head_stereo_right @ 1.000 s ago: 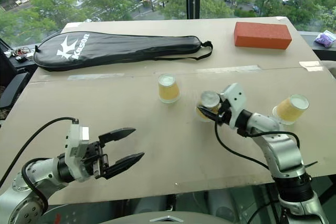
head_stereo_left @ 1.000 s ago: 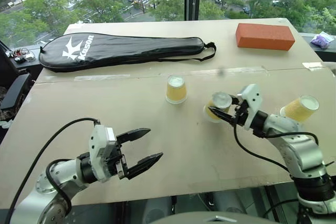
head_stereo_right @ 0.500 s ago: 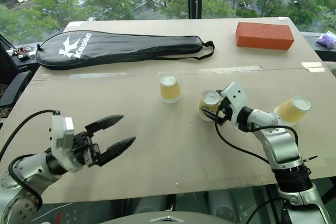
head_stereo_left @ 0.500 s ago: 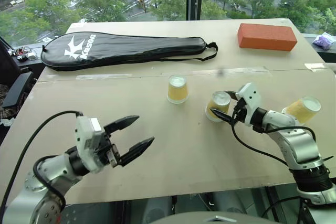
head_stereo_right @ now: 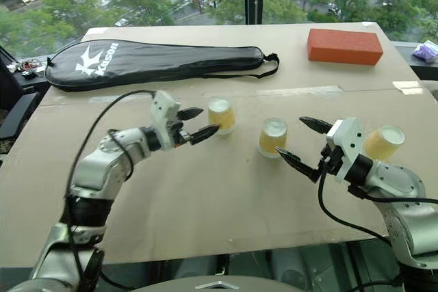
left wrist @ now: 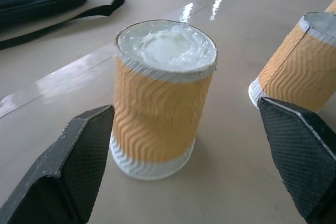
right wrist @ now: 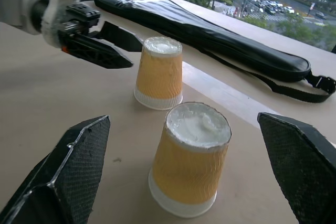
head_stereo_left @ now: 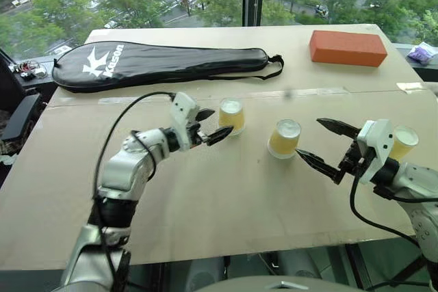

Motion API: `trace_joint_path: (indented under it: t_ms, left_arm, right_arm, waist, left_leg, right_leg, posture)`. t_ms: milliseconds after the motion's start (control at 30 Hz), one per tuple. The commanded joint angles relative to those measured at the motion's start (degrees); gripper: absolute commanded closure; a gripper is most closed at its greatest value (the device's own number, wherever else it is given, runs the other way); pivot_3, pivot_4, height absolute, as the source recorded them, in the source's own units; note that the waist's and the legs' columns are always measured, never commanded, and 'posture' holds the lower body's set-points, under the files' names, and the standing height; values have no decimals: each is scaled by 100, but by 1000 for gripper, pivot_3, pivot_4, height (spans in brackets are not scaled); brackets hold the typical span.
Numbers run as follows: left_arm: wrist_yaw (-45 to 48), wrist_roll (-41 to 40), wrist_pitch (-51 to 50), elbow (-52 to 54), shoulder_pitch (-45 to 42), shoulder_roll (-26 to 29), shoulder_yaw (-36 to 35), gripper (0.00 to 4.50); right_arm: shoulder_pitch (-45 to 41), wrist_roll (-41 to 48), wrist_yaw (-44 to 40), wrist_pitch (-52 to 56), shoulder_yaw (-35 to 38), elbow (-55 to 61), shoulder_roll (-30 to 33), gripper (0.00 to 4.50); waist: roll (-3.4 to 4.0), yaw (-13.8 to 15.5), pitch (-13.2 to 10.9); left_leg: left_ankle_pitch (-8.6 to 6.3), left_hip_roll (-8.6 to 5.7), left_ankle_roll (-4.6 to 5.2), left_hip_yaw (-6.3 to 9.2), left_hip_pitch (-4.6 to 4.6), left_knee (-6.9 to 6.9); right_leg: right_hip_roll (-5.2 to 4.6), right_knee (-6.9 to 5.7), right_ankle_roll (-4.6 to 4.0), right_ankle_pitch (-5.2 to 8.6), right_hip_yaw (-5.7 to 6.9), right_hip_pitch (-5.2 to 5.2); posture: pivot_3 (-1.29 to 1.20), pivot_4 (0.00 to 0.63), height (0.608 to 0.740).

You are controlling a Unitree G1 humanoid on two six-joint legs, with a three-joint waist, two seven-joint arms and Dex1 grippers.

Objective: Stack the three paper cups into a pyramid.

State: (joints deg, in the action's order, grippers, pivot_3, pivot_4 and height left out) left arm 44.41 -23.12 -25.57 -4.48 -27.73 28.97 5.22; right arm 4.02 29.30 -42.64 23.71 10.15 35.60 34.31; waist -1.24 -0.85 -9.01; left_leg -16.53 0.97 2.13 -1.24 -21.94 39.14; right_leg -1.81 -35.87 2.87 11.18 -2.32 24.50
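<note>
Three yellow-orange paper cups are on the tan table (head_stereo_left: 205, 189). One cup (head_stereo_left: 231, 115) stands upside down at the centre. My left gripper (head_stereo_left: 220, 120) is open just to its left, and its fingers (left wrist: 79, 161) flank this cup (left wrist: 163, 98) without touching it. A second cup (head_stereo_left: 284, 139) stands upside down to the right. My right gripper (head_stereo_left: 307, 137) is open and a short way to the right of that cup (right wrist: 191, 161). The third cup (head_stereo_left: 405, 141) stands upside down behind my right wrist. No cup rests on another.
A black racket case (head_stereo_left: 157, 63) lies across the far left of the table. An orange brick (head_stereo_left: 345, 47) sits at the far right. A small purple bag (head_stereo_left: 419, 51) lies beyond the right edge. A tape seam (head_stereo_left: 137, 99) runs across the table behind the cups.
My right gripper opened, let go of the middle cup and drew back to the right; that cup now stands free. My left arm reached forward up to the left cup.
</note>
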Motion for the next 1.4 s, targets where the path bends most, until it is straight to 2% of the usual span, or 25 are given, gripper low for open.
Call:
trace_joint_path:
  t_ms: [33,100,133,200,233,333,367,500,633,1000,1367,1400]
  left_arm:
    - [276,582,802,-1187,-686,-298,308,0]
    - [352,787,1111,-1840,-1022,-504,383,0]
    - [405,881,1250,-2096,-1142,-563,408,532]
    - [495,1007,1458,-2411,-1272,-625,416,1171]
    - [622,1014,1597,-2499,-1308,-666,414,1687]
    - [1094,791,1740,-2373,-1283,-749,297,2725]
    - [1284,658,1606,-2211,-1229,-749,269,2898]
    - [1993,170,871,-905,-661,-527,419,2955]
    - [1831,314,627,-339,-316,-520,531,2955]
    - [1448,801,757,-280,-87,-694,795,2955]
    - [1514,742,516,-124,-25,-773,862,2955]
    - [1544,723,505,-102,-26,-760,857,2473]
  right_arm:
    - [419,12,211,-23,216,563,27,66]
    - [665,-32,380,-55,266,735,-28,66]
    - [769,-37,452,-58,289,809,-49,0]
    - [879,-32,534,-56,307,891,-61,0]
    - [1014,-78,582,-91,320,943,-84,0]
    - [1329,-157,664,-192,324,1049,-150,0]
    - [1379,-158,667,-214,331,1062,-153,0]
    - [1535,-198,686,-290,318,1055,-180,0]
    - [1524,-218,716,-321,263,1011,-174,0]
    - [1499,9,666,-269,400,1079,-134,0]
    - [2045,225,557,-256,861,1304,34,0]
    - [2067,239,565,-246,902,1307,37,0]
  waist:
    - [0,30,-1]
    - [-7,63,-4]
    - [-7,63,-4]
    - [-8,40,-4]
    - [-8,27,-4]
    - [-8,32,-4]
    - [-8,32,-4]
    - [-8,3,-4]
    - [-7,28,-4]
    - [-8,46,-4]
    - [-8,58,-2]
    - [-8,58,-2]
  left_leg:
    - [0,3,0,2,0,0]
    - [0,-5,0,-2,-9,1]
    - [0,-6,0,-3,-9,1]
    - [0,-6,0,-2,-8,1]
    - [0,-6,0,-1,-8,1]
    - [0,-6,0,1,-7,1]
    - [0,-6,0,1,-10,1]
    - [0,-2,0,7,-6,2]
    - [0,3,0,10,-2,3]
    - [0,-1,1,11,1,11]
    - [0,-2,1,12,1,11]
    - [0,-2,1,11,1,11]
  right_leg:
    - [0,-1,4,-2,-5,2]
    - [0,0,20,-8,13,1]
    - [-1,0,20,-8,14,1]
    - [-2,2,21,-8,9,0]
    - [-3,2,22,-9,5,0]
    - [-5,2,23,-9,3,0]
    - [-5,2,23,-9,3,3]
    - [-7,0,23,-9,-6,3]
    - [-6,-3,21,-8,-4,2]
    - [-5,-5,3,3,-3,-5]
    - [-6,-4,3,3,-3,-5]
    - [-6,-4,3,3,-3,-5]
  posture:
    - [0,150,740]
    - [0,150,740]
    - [0,150,740]
    - [0,150,740]
    - [0,150,740]
    - [0,150,740]
    - [0,150,740]
    - [0,150,740]
    - [0,150,740]
    - [0,150,740]
    - [0,150,740]
    - [0,150,740]
